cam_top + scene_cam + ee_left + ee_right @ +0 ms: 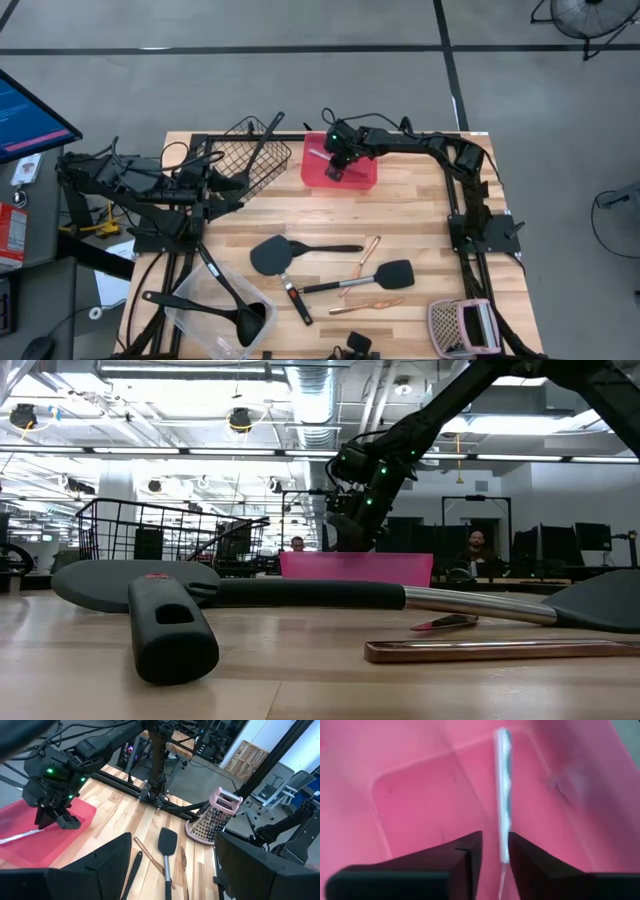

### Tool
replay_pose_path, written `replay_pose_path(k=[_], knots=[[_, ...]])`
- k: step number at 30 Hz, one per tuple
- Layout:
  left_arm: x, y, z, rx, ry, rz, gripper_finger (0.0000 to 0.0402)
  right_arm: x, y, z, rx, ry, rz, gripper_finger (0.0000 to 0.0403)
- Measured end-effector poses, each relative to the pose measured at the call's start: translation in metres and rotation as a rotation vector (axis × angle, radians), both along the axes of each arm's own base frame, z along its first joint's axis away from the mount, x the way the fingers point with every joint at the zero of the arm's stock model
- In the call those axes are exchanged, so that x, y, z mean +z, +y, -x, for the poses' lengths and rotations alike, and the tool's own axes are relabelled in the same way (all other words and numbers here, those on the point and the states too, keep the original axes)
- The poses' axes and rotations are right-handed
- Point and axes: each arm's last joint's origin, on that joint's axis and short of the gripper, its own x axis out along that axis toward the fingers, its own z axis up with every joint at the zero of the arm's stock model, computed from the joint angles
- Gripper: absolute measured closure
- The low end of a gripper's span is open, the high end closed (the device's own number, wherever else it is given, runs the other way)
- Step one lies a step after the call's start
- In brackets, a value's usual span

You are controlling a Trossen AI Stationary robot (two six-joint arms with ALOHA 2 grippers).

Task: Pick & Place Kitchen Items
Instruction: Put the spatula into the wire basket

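Right hand [338,166] above the red tray [365,180] at the far edge of the table [420,215], fingers opening around a slim silver metal piece [503,785]. Piece loose with one end between the two dark fingers [465,855], long axis pointing forward away from the hand and down into the tray (in the high view toward about 10 o'clock, tip close to the tray's far-left corner). Whether the tip already touches the pink floor: cannot tell. Release probably the step in hand, so only a small opening and a straight lift needed. Left hand [215,172] waiting beside the black wire basket [255,155], at 9 o'clock from the tray, fingers apart with nothing between. Other utensils well apart from both hands: black spatulas [275,255] and copper sticks [368,250] at mid-table, ladles in the clear tub [215,318] at 7 o'clock. Right arm clearly nearer to the tray.
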Motion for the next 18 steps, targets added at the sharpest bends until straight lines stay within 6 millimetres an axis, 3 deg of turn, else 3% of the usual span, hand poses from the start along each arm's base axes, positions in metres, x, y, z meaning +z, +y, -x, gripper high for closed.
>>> replay_pose_path(k=[4, 9, 14, 18], knots=[[0.0, 0.0, 0.0, 0.0, -0.002, 0.001, 0.0131, 0.018, 0.001, 0.001, -0.015, 0.026, -0.029, 0.0254], [0.0, 0.0, 0.0, 0.0, -0.004, 0.001, 0.0131, 0.103, 0.018, 0.008, 0.049, -0.052, -0.036, 0.0201], [0.0, 0.0, 0.0, -0.001, -0.004, 0.001, 0.0131, 0.174, 0.071, 0.039, 0.134, -0.107, -0.064, 0.0189], [0.001, 0.0, 0.0, -0.001, -0.008, 0.002, 0.0131, 0.199, 0.131, 0.066, 0.213, -0.118, -0.127, 0.0199]])
